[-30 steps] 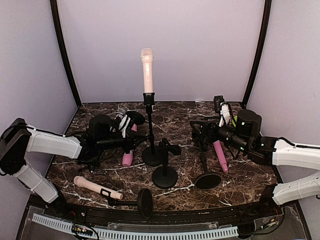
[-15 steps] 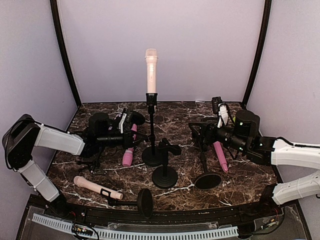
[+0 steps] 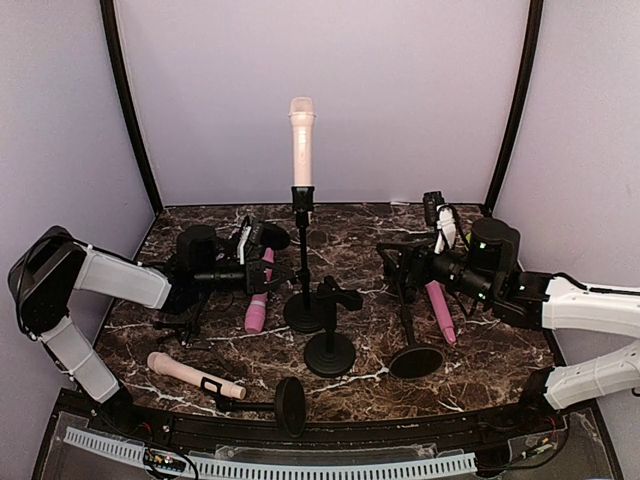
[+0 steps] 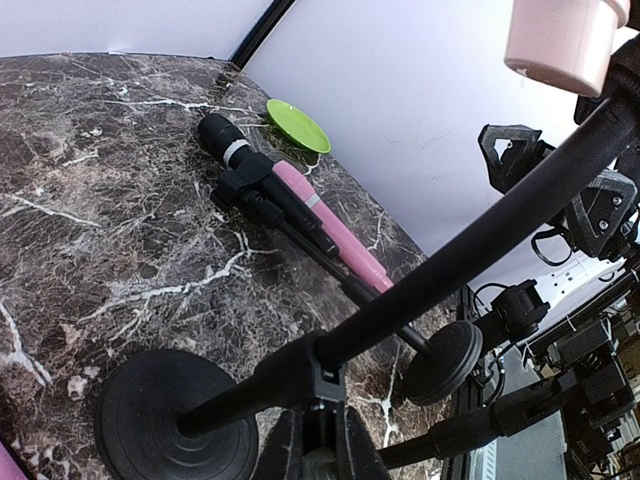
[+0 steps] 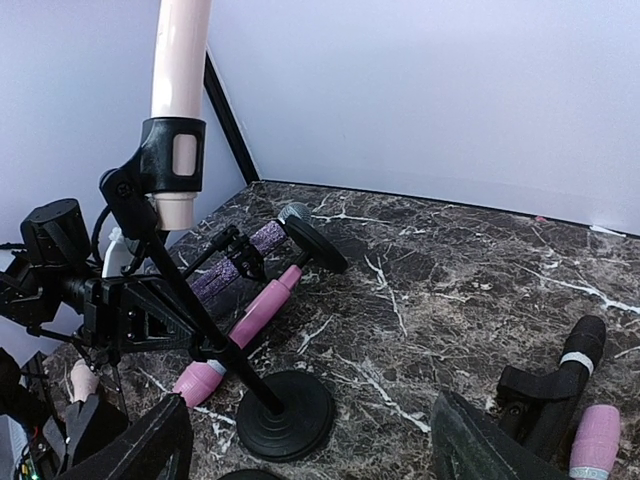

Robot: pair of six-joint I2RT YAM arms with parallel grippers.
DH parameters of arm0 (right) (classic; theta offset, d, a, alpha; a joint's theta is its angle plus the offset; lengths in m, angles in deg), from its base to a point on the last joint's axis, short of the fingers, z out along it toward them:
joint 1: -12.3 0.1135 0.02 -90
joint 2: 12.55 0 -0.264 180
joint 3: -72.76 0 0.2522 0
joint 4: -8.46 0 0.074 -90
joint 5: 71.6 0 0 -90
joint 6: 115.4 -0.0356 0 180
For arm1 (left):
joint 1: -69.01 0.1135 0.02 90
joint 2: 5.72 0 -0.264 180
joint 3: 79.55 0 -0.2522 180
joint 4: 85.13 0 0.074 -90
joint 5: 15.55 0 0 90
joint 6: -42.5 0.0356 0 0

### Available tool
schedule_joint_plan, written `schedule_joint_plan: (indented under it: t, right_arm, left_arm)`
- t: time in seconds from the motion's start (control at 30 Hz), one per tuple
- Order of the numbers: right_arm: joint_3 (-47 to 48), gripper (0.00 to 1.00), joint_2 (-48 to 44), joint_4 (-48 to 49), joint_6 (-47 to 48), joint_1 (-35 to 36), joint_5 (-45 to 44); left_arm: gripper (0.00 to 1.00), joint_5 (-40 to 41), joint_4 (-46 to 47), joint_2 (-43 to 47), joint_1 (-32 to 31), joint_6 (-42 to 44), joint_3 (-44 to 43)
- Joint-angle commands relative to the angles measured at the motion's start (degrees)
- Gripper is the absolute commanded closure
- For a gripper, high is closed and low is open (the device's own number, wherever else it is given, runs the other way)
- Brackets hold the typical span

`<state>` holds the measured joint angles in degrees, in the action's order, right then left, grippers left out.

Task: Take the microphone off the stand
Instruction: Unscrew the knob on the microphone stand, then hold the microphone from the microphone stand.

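My left claw [image 4: 318,438] pinches the pole of the microphone stand [image 3: 303,268] at the middle of the surface [image 3: 200,345]. The pale pink microphone [image 3: 300,140] stands upright on top; my right claw [image 5: 312,405] hangs spread nearby.

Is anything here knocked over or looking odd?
Yes. Three stands lie on their sides on the table, microphones still clipped in: one front left, one back left, one at right. Only the tall stand holds its microphone upright.

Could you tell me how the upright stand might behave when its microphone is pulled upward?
Likely top-heavy: the microphone sits high on the upright stand, over a small base, so it could tip. The left gripper, shut on its pole, should steady it. The clip looks snug, so the stand may lift too.
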<state>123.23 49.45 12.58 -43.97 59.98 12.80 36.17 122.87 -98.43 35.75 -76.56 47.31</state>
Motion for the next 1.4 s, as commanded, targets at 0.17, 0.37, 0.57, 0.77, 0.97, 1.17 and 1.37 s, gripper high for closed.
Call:
schedule_joint_plan:
  t: [0.17,0.37,0.57,0.77,0.97,1.17,1.37]
  right_arm:
    - [7.9,0.14,4.8,3.4,2.4,-0.1,4.2]
    - [13.7,0.13,9.7,4.2,2.7,-0.1,7.3]
    - [22.1,0.13,16.5,3.9,0.9,-0.1,9.7]
    - [30.7,0.12,23.2,2.2,-1.2,-0.1,11.9]
    - [39.8,0.12,30.1,-1.9,-2.6,-0.1,13.1]
    - [48.7,0.13,36.8,-6.1,-4.0,-0.1,13.0]
    - [54.4,0.14,41.3,-7.4,-4.7,-0.1,14.2]
  left_arm:
    - [1.0,-1.3,-12.2,-3.4,1.0,-3.5,1.8]
    - [0.98,-0.7,-13.1,-3.3,1.3,-4.8,2.1]
    - [0.96,0.0,-13.9,-3.4,1.5,-5.2,2.1]
    - [0.89,0.5,-15.4,-3.5,1.4,-4.8,1.7]
    - [0.84,1.2,-16.2,-2.7,1.5,-4.2,1.5]
    - [0.82,1.8,-17.5,-2.2,1.5,-3.3,1.3]
    - [0.83,2.2,-17.9,-1.9,1.6,-2.7,1.1]
